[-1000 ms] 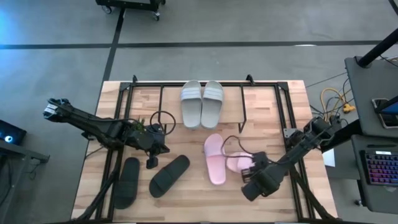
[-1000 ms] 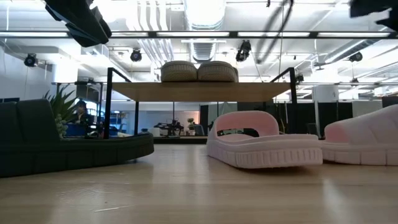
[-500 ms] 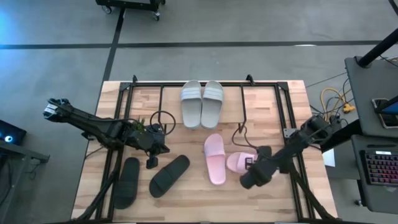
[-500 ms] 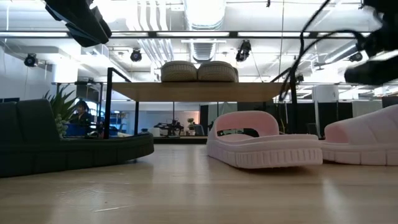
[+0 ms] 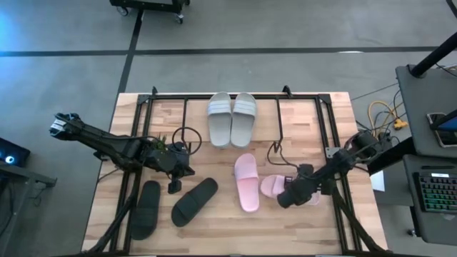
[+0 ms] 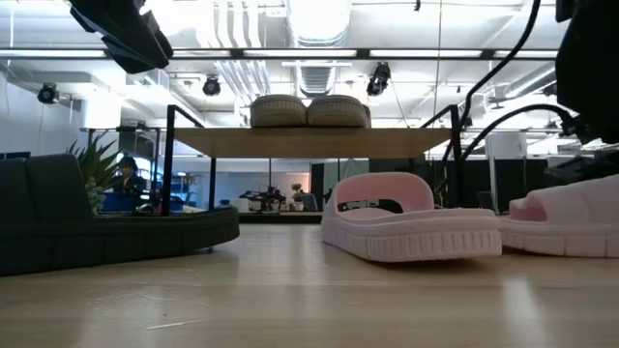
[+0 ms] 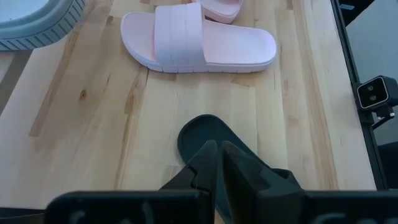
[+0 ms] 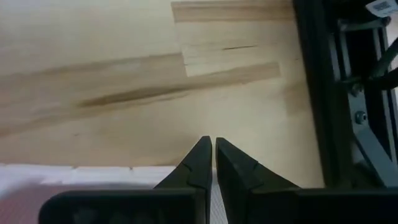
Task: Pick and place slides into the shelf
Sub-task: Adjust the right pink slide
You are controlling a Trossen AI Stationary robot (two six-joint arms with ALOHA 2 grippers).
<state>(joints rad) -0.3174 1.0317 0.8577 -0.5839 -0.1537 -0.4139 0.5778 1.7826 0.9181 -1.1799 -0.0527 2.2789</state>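
step: we judge this is the pick of the second pink sandal; the pale grey-green pair looks already shelved.
right gripper [image 5: 288, 198]: lower right of the high view, down over the short pink slip-on sandal [image 5: 275, 187]. Fingers pressed together in its wrist view, with pink sandal edge at the bottom of that frame. We can't tell whether they pinch the sandal's edge or have closed on nothing.
left gripper [image 5: 173, 187]: left of centre in the high view, fingers together with nothing between them, hovering well above the toe of the angled flat black slip-on sandal [image 5: 194, 200]. Looks parked.
other slides: long pink wide-strap sandal [image 5: 246, 181] lies centre, touching or just beside the short one. Second black sandal [image 5: 145, 208] sits lower left, near the angled one. Two pale grey-green strapped sandals [image 5: 231, 118] lie side by side at upper centre.
shelf: small rack with thin black metal frame and light wooden top board [image 6: 309, 141], centre of the low view, with the grey-green pair on top.
next move: we want a small test lift first to confirm the right gripper's hold. If the sandal comes up, carry it toward the upper centre and set it on or under the board, clear of the grey-green pair. If not, open up and regrasp across the strap.
watch: the pink pair lies so close that a drag could shove the long one.
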